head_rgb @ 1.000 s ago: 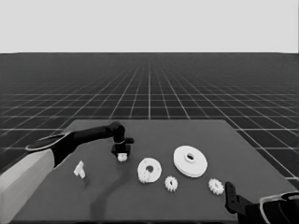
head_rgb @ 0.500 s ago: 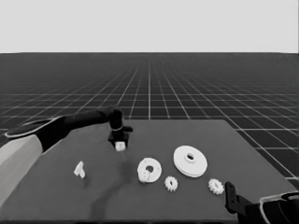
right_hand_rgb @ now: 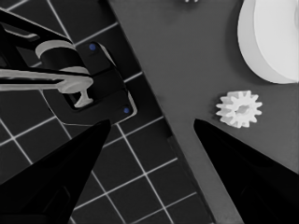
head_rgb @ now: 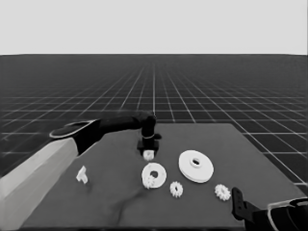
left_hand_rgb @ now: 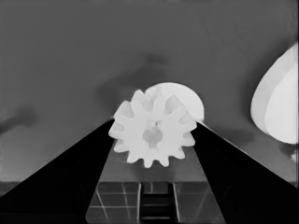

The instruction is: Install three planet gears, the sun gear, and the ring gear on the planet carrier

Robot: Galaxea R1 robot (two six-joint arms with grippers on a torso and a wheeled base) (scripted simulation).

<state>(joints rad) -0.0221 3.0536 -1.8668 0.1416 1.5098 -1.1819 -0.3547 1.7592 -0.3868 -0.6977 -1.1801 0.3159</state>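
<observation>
- A small toothed gear point(left_hand_rgb: 153, 134) sits clamped between the two black fingers of the left gripper point(head_rgb: 148, 150), its teeth and centre hole facing the wrist camera; in the head view it is only a white speck point(head_rgb: 148, 155) under the fingertips, over the middle of the table point(head_rgb: 216, 139), its height above the surface hard to judge
- Behind the held gear in the left wrist view a pale rounded shape is mostly hidden by it; which part that is cannot be told from there
- The smaller round part point(head_rgb: 154, 175) lies just in front of the left gripper, with a toothed bit showing at its near rim point(head_rgb: 152, 183), too small to make out clearly
- The larger round part point(head_rgb: 196, 166), thick with a raised hub and hole, lies just right of it; both wrist views cut it off at the edge
- One loose gear point(head_rgb: 176, 189) lies near the front of the smaller round part, another point(head_rgb: 222, 192) near the table's front right corner
- A thin white piece point(head_rgb: 82, 175) lies well apart to the left
- The right gripper point(right_hand_rgb: 152, 123) waits at the lower right corner, its fingers spread wide with nothing between them, the corner gear point(right_hand_rgb: 239, 109) beside one finger
- Dark machinery point(right_hand_rgb: 74, 79) with pale bands and blue lights shows past the table's edge
</observation>
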